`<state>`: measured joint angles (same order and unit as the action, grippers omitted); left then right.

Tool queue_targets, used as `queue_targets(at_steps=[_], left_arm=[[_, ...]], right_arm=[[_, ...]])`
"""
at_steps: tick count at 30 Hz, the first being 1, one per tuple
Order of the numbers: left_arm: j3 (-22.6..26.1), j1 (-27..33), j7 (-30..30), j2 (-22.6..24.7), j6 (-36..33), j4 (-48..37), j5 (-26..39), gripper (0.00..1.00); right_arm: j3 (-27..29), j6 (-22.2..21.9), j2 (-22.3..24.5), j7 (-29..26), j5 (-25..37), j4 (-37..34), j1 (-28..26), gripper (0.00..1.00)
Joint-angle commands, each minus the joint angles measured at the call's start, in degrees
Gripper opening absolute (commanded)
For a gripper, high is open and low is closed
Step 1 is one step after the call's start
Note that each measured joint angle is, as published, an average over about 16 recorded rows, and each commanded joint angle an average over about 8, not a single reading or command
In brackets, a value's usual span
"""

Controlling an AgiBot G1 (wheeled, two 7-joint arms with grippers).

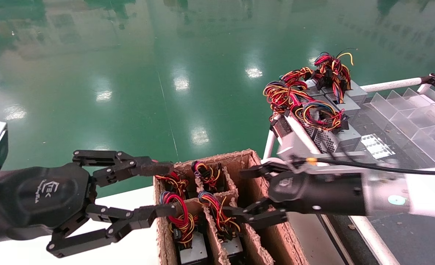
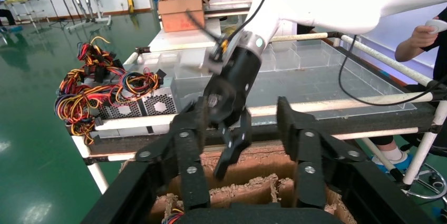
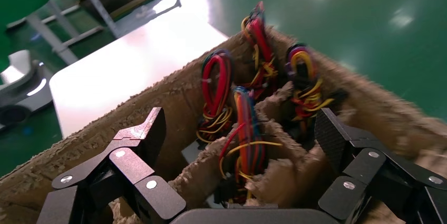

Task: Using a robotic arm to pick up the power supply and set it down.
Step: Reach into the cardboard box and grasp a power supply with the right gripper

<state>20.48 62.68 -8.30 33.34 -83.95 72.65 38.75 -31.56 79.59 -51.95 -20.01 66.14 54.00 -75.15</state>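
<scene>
Glossy green floor (image 1: 129, 73) spreads out behind everything, with ceiling lights mirrored in it. Over a divided cardboard box (image 1: 254, 165) hangs the robotic arm's right gripper (image 1: 243, 191), its black fingers spread wide and empty, reaching in from the right on a silver-white forearm. From its own wrist camera the two fingertips (image 3: 145, 134) straddle the box's middle cells, one on either side of a standing wire bundle. Just beyond that gripper's fingertips sits a power supply (image 1: 234, 246), upright in its cardboard cell, its looped red, yellow and blue wires (image 3: 248, 129) poking up ahead of the open fingers without touching them. More units with similar wire loops fill the neighbouring cells (image 1: 191, 250). Across the box from the working gripper, the left gripper (image 1: 162, 189) hovers at the carton's other edge, only partly open, holding nothing. Behind the right arm, on a rack of white tubing (image 1: 390, 85), several more supplies (image 1: 324, 136) lie stacked with tangled wires on top, beside clear plastic dividers (image 1: 416, 121).
</scene>
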Motion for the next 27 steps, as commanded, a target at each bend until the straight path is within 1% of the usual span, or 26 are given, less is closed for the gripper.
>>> queue_targets(at_steps=[1, 2, 7, 16, 20, 27], left_arm=[[0.0, 0.0, 0.0, 0.0, 0.0, 0.0, 0.0, 1.0], [0.0, 0.0, 0.0, 0.0, 0.0, 0.0, 0.0, 1.0], [0.01, 0.0, 0.0, 0.0, 0.0, 0.0, 0.0, 1.0], [0.01, 0.0, 0.01, 0.0, 0.0, 0.0, -0.01, 1.0], [0.01, 0.0, 0.01, -0.01, 0.01, 0.0, -0.01, 1.0], [0.02, 0.01, 0.01, -0.01, 0.01, 0.0, -0.01, 1.0]], right_arm=[[-1.56, 0.33, -2.64, -0.24, 1.8, -2.72, -1.65, 0.06], [-2.0, 0.54, -3.52, 0.04, 2.28, -3.76, -2.1, 0.0], [-3.42, 2.01, -6.26, 1.52, 3.58, -7.58, -3.51, 0.0], [-4.2, 4.35, -7.42, 4.23, 4.02, -11.23, -4.19, 0.0], [-4.47, 4.06, -8.25, 5.36, 4.5, -12.78, -4.24, 0.0], [-4.86, 2.12, -10.36, 7.23, 5.58, -15.72, -4.52, 0.0]])
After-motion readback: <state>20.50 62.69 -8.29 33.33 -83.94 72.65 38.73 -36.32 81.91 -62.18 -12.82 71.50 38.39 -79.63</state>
